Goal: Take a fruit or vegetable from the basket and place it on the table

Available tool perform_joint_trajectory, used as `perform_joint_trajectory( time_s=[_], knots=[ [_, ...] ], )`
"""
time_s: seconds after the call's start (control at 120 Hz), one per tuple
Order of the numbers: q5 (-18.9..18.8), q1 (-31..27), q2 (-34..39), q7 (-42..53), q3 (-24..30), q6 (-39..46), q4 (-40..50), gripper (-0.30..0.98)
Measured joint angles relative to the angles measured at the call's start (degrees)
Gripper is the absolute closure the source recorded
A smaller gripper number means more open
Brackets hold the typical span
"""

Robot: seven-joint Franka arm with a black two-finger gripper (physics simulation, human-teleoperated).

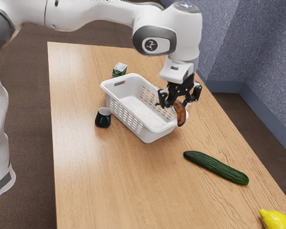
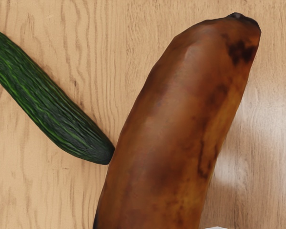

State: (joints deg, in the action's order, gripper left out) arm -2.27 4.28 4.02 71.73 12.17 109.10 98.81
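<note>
There was lots of open room on the near part of the desk (image 1: pixel 109 186) at the exterior view's left. The basket's (image 1: pixel 153 135) tall sides stood in the way farther back, beside the cup (image 1: pixel 103 119). The cucumber (image 1: pixel 216 168) blocked some room at the exterior view's right.

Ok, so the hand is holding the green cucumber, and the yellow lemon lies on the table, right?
Not quite: the exterior view shows the hand holding a brown banana; the green cucumber lies on the table. The yellow lemon does lie there.
</note>
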Motion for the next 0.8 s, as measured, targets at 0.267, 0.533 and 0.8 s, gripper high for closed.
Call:
perform_joint_trajectory(
  time_s=[0.267, 0.533, 0.8],
  knots=[
    [-0.38, -0.41, -1.24, -2.02, 5.91, 0.13, -0.57, 0.54],
    [-0.52, 1.71, -1.92, -4.35, 11.27, 0.33, -0.29, 0.54],
    [-1.23, 2.57, -2.6, -5.46, 11.21, 0.31, -0.31, 0.09]
  ],
)
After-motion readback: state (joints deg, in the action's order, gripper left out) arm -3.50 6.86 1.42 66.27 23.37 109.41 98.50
